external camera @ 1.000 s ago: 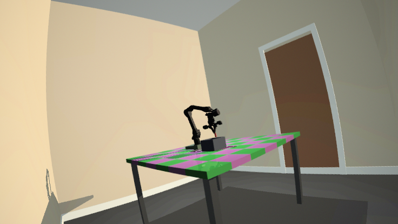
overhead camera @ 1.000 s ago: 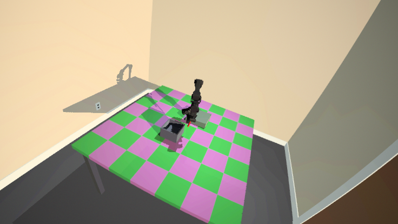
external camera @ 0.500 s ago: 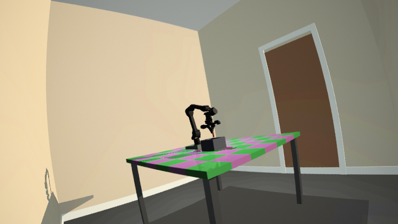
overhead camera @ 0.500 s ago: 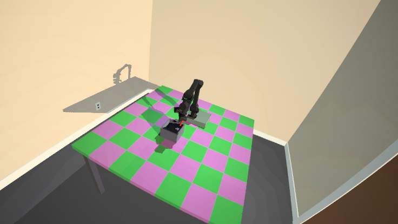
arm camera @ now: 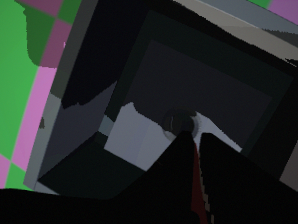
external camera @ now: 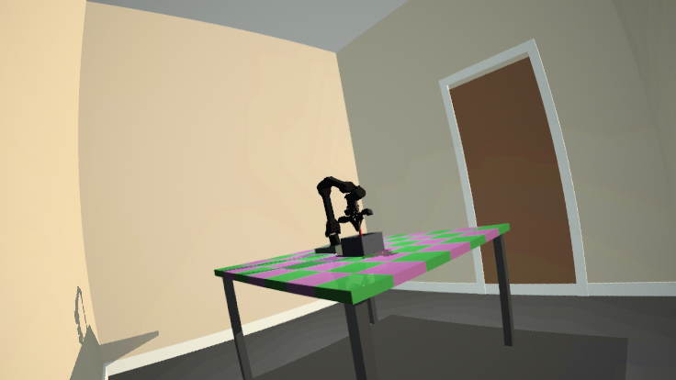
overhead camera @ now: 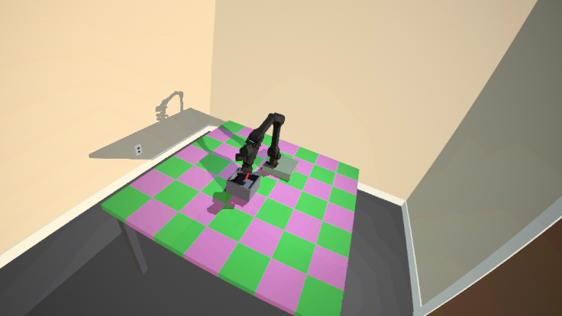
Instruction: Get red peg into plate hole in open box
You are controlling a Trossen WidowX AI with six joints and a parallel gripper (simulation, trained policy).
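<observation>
Gripper (overhead camera: 247,172) (external camera: 358,228) (arm camera: 194,141) nearly closed, red peg (overhead camera: 247,176) (external camera: 361,230) (arm camera: 198,187) clamped between fingers. Wrist view: peg at bottom center-right, hole (arm camera: 180,124) just above fingertips. Exterior: peg at open box (overhead camera: 241,191) (external camera: 364,244) (arm camera: 44,135), center-right; insertion depth unclear.

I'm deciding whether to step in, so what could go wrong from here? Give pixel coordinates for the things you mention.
The peg (overhead camera: 247,176) (external camera: 361,230) (arm camera: 198,192) might catch the plate beside the hole (arm camera: 175,123), since it looks tilted in the top view. The gripper (external camera: 359,229) (arm camera: 194,141) could bump the box's (overhead camera: 239,192) (external camera: 373,243) (arm camera: 45,120) walls, which stand close around the opening beneath it.
</observation>
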